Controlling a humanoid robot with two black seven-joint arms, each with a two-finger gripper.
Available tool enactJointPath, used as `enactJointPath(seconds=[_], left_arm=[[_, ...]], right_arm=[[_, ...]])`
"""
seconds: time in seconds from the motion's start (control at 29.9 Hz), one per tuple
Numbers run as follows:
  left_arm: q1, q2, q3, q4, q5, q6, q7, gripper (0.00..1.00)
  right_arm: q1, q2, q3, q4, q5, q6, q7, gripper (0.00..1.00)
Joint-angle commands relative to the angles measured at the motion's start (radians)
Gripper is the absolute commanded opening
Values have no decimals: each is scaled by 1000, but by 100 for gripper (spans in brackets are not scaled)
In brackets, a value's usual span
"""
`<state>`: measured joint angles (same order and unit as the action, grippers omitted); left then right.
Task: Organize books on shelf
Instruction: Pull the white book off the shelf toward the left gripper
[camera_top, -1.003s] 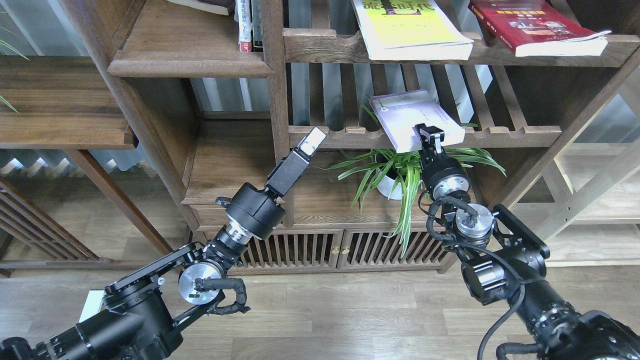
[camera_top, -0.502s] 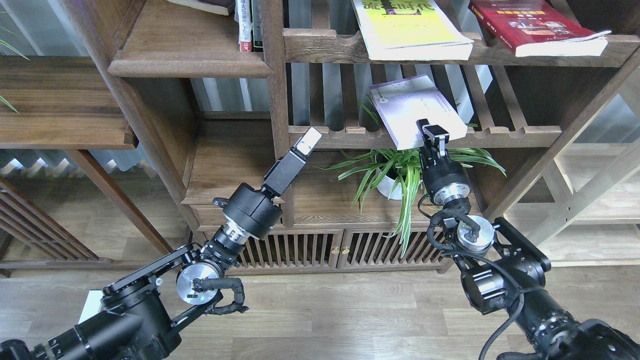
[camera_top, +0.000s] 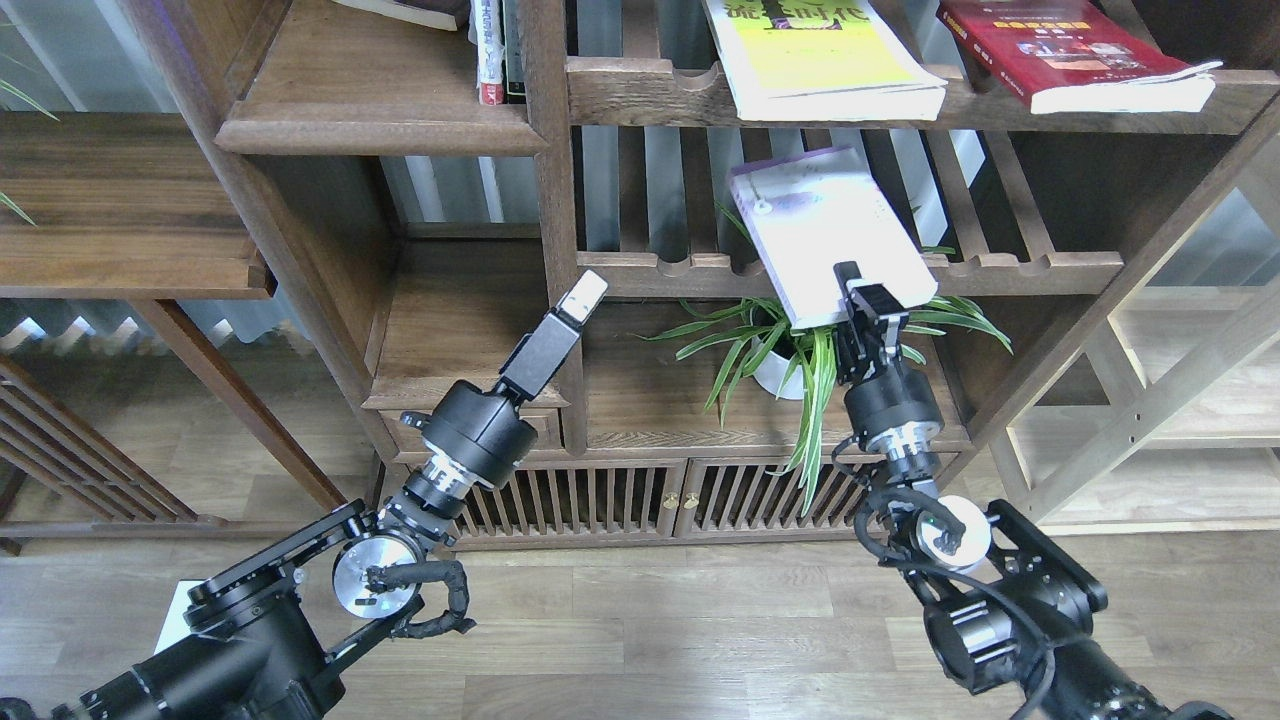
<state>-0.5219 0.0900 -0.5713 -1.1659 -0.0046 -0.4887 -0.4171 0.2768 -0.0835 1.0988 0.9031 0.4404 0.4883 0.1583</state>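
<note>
My right gripper (camera_top: 868, 300) is shut on the near edge of the pale lavender book (camera_top: 820, 220). It holds the book tilted, with its near end out past the front rail of the lower slatted rack (camera_top: 1000, 272). The yellow-green book (camera_top: 815, 60) and the dark red book (camera_top: 1070, 50) lie on the upper slatted rack (camera_top: 640, 95). The solid dark-brown shelf (camera_top: 370, 110) is at the upper left. My left gripper (camera_top: 583, 295) is empty, in front of the post below that shelf. Its fingers cannot be told apart.
Narrow upright red-and-white-spined books (camera_top: 490, 50) stand at the shelf's right end. A potted spider plant (camera_top: 790, 350) sits just below my right gripper. A lower solid compartment (camera_top: 460, 320) lies behind my left gripper. A cabinet with slatted doors (camera_top: 680, 495) stands below.
My right gripper drew the lavender book toward me and off the lower rack, and the book now lies more nearly level. My left arm moved back, down and left.
</note>
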Motion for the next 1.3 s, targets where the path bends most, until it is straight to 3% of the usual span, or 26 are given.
enactJointPath(seconds=[0.0,0.17,0.3,1.27], left_arm=[[25,16,-15,3,-6,0,53,99],[85,19,-64,-8,-49,0,167,99],[102,19,-76,-6,-83,0,221,99],[126,71,-104,23,-141,0,225,99]], right_arm=[[-30,2,-19,42,0,0,-6,4],[-57,-5,-76,85,0,0,-6,4],[-60,1,-112,108,0,0,-6,4],[-57,37,-303,203,-11,0,-14,5]])
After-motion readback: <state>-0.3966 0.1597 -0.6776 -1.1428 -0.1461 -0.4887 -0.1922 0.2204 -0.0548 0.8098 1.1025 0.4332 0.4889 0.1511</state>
